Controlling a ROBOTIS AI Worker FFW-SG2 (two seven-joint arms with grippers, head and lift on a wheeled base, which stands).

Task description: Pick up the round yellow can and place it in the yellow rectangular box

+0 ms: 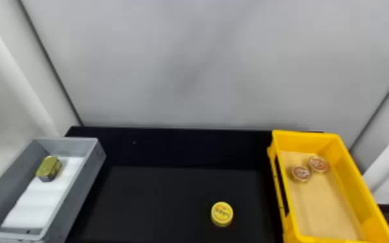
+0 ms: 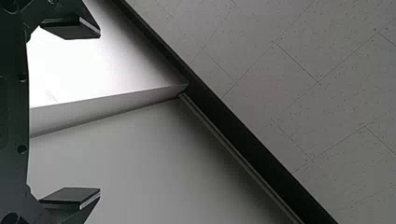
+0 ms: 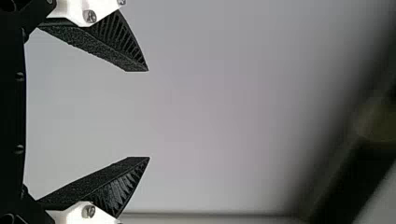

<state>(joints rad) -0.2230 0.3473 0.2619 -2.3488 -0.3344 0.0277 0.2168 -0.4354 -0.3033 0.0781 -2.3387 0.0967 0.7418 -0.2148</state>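
Note:
In the head view the round yellow can lies flat on the black table, right of the middle and near the bottom edge. To its right stands the yellow rectangular box, with two round reddish-lidded cans inside toward its far end. My left gripper, in the left wrist view, is open with nothing between its fingers and faces pale panels. Open and holding nothing, my right gripper appears in the right wrist view before a plain grey surface.
At the left of the head view a grey box holds a greenish-gold tin on white lining. The black table spans between both boxes. A grey wall rises behind, with pale side panels at left and right.

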